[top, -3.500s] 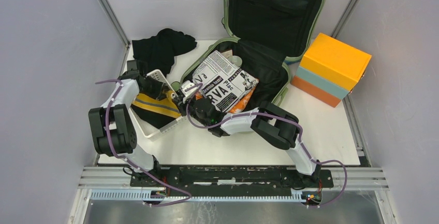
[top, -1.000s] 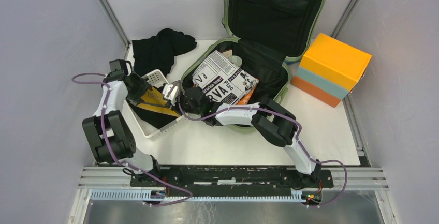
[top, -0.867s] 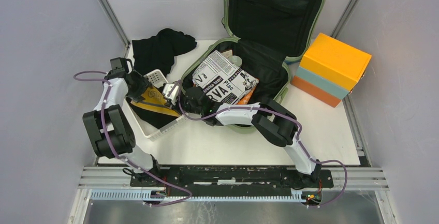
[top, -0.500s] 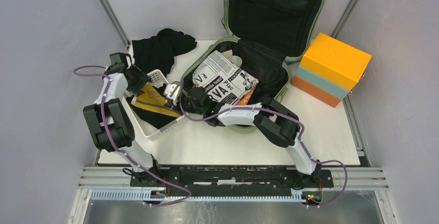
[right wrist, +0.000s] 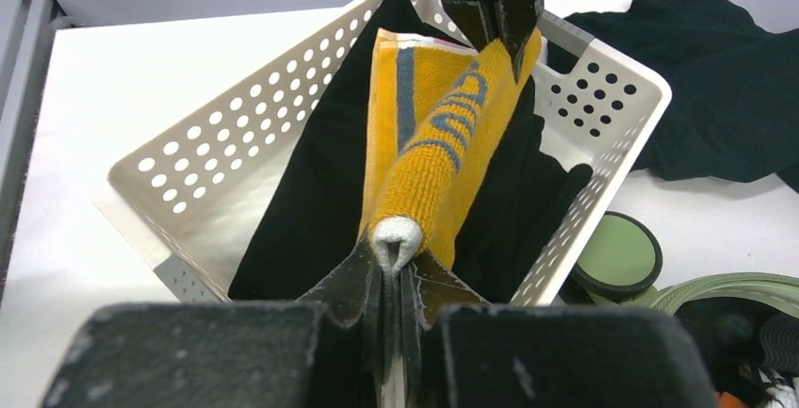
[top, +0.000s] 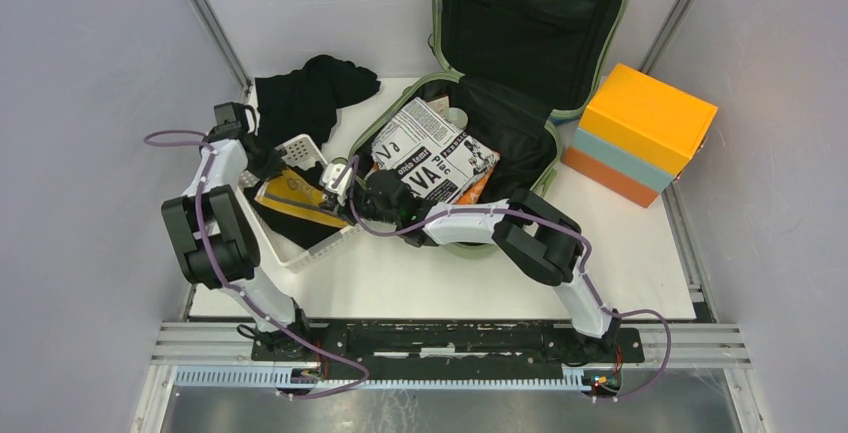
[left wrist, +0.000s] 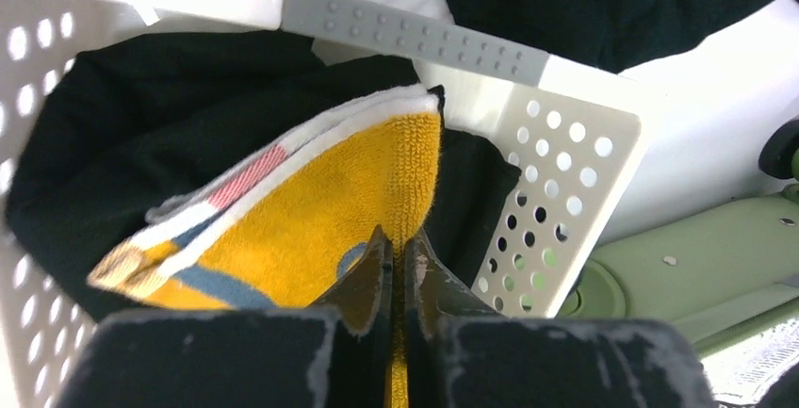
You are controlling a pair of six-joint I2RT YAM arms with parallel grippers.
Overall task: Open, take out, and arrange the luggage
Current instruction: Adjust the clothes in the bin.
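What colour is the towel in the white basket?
Mustard-yellow towel with blue markings and a white edge; clearest in the right wrist view.

High rear overview; close wrist views, the left looking down into the basket (right wrist: 217,116), the right across it

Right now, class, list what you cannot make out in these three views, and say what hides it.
- Top external: the luggage lid's top is cut off by the picture's upper edge.
- Top external: whatever lies under the newsprint bag is hidden by it.
- Right wrist: the basket floor is covered by black cloth.
- Right wrist: the yellow towel lettering is folded over, unreadable.
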